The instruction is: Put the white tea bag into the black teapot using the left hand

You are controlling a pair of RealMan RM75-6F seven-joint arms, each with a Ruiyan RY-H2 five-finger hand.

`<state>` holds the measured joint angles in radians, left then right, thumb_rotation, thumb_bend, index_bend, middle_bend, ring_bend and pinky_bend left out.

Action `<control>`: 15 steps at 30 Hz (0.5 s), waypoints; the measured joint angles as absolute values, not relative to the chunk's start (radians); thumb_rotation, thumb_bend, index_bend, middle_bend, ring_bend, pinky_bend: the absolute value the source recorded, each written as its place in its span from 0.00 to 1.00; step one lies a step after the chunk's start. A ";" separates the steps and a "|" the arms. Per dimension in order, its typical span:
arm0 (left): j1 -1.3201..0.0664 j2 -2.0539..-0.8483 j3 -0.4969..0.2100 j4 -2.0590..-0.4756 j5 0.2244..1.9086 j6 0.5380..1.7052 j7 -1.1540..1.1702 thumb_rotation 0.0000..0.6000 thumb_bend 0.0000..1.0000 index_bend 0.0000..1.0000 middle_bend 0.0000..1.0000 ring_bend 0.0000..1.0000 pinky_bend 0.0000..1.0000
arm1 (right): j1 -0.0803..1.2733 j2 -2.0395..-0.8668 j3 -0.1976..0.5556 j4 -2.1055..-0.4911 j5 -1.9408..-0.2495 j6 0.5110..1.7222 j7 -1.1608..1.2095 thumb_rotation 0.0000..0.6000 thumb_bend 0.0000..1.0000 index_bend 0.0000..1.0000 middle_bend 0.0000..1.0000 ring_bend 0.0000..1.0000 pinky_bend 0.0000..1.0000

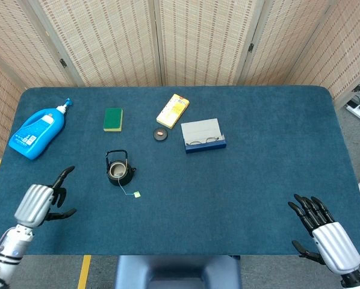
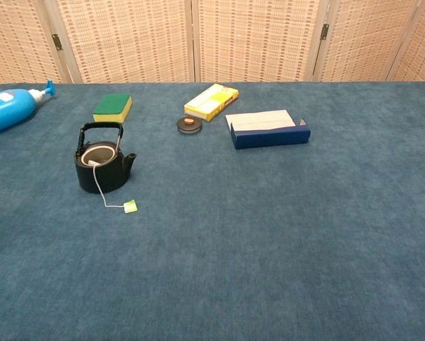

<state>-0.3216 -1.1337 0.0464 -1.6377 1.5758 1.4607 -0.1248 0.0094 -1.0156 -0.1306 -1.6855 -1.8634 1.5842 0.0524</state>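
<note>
Looks like the white tea bag (image 2: 94, 161) is down inside the black teapot (image 2: 102, 168), a pale bit showing at the opening, with its string (image 2: 102, 190) running over the rim and down the side to the little green tag (image 2: 130, 207) lying on the blue surface (image 2: 269, 234) just beside the pot. My guess is the tag sits outside so the bag can be pulled out later. So the job reads as done to me. The left hand (image 1: 40, 203) is well off to the left near the surface's front edge, fingers spread, holding nothing. The right hand (image 1: 324, 236) hangs at the far front right corner, also empty with fingers apart, well away from everything.
</note>
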 measured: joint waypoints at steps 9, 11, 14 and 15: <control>-0.039 -1.169 0.102 -1.621 1.561 1.752 0.001 1.00 0.13 0.03 0.15 0.07 0.07 | 0.010 -1.012 -0.132 -1.690 -1.857 1.576 0.051 1.00 0.31 0.00 0.00 0.00 0.00; 0.004 -1.206 0.111 -1.580 1.557 1.782 0.041 1.00 0.13 0.02 0.14 0.06 0.06 | 0.013 -1.013 -0.133 -1.691 -1.856 1.566 0.046 1.00 0.31 0.00 0.00 0.00 0.00; 0.024 -1.224 0.115 -1.567 1.564 1.792 0.093 1.00 0.13 0.01 0.14 0.06 0.05 | 0.017 -1.013 -0.136 -1.693 -1.860 1.555 0.041 1.00 0.31 0.00 0.00 0.00 0.00; 0.029 -1.227 0.114 -1.569 1.564 1.790 0.108 1.00 0.13 0.01 0.13 0.06 0.05 | 0.018 -1.013 -0.136 -1.692 -1.861 1.556 0.041 1.00 0.31 0.00 0.00 0.00 0.00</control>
